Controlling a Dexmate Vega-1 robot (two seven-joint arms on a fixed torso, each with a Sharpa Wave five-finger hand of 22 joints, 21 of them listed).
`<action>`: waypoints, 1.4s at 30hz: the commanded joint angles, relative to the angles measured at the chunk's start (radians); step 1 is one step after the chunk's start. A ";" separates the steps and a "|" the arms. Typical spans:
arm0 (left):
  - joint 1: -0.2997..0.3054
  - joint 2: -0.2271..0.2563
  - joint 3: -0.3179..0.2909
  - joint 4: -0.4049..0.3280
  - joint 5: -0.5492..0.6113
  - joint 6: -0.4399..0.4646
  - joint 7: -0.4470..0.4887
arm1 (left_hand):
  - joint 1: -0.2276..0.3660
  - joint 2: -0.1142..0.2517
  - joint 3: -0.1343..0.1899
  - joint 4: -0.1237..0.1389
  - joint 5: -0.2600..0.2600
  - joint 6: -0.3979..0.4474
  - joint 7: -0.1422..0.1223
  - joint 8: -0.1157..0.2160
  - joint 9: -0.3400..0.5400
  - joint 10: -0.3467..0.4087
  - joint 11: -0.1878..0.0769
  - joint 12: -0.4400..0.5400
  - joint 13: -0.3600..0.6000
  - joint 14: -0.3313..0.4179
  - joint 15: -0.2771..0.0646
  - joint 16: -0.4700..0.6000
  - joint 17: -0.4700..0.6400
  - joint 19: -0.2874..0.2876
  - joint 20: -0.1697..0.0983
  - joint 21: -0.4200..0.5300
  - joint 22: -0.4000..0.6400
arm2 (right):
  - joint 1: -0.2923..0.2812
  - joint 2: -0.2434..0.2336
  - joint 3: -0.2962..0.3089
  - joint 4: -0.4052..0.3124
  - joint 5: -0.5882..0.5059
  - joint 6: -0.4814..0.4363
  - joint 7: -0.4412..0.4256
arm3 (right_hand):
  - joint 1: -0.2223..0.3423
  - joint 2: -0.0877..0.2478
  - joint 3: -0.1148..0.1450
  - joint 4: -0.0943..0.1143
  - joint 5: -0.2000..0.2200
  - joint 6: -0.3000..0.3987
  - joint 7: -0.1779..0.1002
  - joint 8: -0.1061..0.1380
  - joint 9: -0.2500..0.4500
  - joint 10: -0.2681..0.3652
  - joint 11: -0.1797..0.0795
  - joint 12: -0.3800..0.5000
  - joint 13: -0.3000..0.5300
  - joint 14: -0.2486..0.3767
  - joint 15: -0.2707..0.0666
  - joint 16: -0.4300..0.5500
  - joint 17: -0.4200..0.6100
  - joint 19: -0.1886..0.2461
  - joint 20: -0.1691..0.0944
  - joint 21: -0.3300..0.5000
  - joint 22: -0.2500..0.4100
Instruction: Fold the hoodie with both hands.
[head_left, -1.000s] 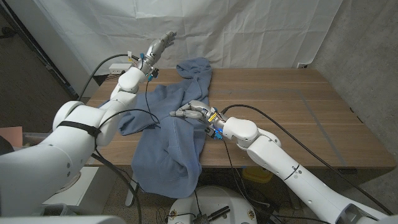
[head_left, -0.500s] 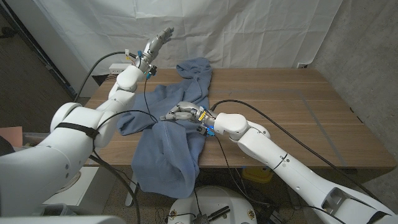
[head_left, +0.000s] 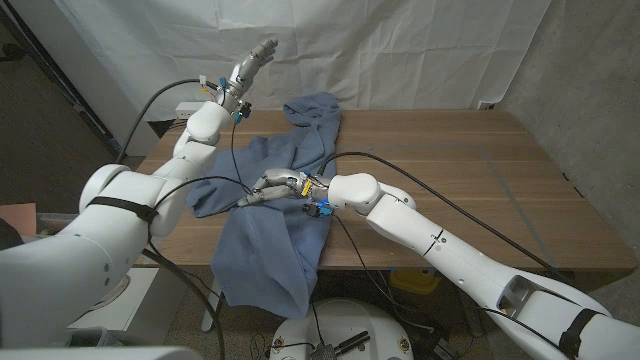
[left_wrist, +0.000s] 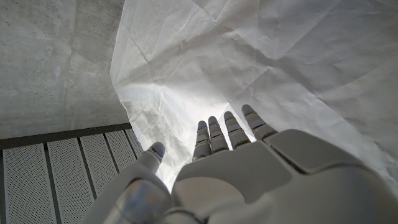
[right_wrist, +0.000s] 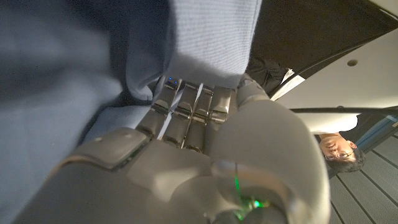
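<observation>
The folding looks barely begun: the blue hoodie (head_left: 280, 215) lies rumpled on the wooden table (head_left: 450, 170), one part hanging over the near edge, the right hand (head_left: 275, 186) reaching for a fold while the left hand (head_left: 252, 62) hangs raised, fingers spread and empty.

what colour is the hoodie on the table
The hoodie is plain blue, with no pattern; the head view shows it best.
</observation>
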 joint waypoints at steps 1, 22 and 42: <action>0.018 0.007 -0.004 -0.036 0.000 0.015 0.020 | 0.000 0.096 0.005 0.000 -0.001 -0.002 -0.006 0.001 0.003 -0.002 -0.001 -0.002 0.000 0.000 -0.007 -0.003 0.000 0.004 -0.001 -0.001 0.002 | 0.073 0.027 -0.057 0.071 0.012 0.049 0.128 | 0.006 -0.003 0.008 0.000 0.002 -0.003 0.002 0.006 0.005 -0.006 -0.002 0.005 0.006 0.000 -0.095 -0.006 0.004 -0.008 -0.003 -0.005 0.003; 0.099 0.048 -0.013 -0.203 0.007 0.099 0.046 | 0.000 0.097 0.007 0.000 -0.001 -0.007 -0.010 0.001 0.003 -0.007 -0.004 -0.003 0.000 -0.004 -0.007 -0.003 0.000 0.005 0.000 -0.003 0.002 | 0.124 0.140 -0.088 0.335 0.017 0.190 0.271 | -0.015 0.005 0.023 0.020 0.004 -0.023 -0.015 0.009 0.025 -0.038 -0.023 0.005 0.019 -0.032 -0.115 -0.033 0.016 -0.025 -0.018 -0.015 0.004; 0.186 0.080 -0.025 -0.374 0.004 0.171 0.081 | 0.000 0.098 0.010 0.000 -0.001 -0.006 -0.010 0.002 0.003 -0.016 -0.008 -0.006 0.000 -0.012 -0.012 -0.005 0.000 0.006 0.001 -0.004 0.002 | 0.160 0.151 -0.066 0.418 0.060 0.096 0.451 | -0.456 -0.113 -0.150 0.214 -0.071 -0.222 0.014 -0.104 -0.036 -0.279 0.146 -0.162 -0.058 -0.238 0.109 -0.179 -0.018 -0.151 0.120 -0.096 0.007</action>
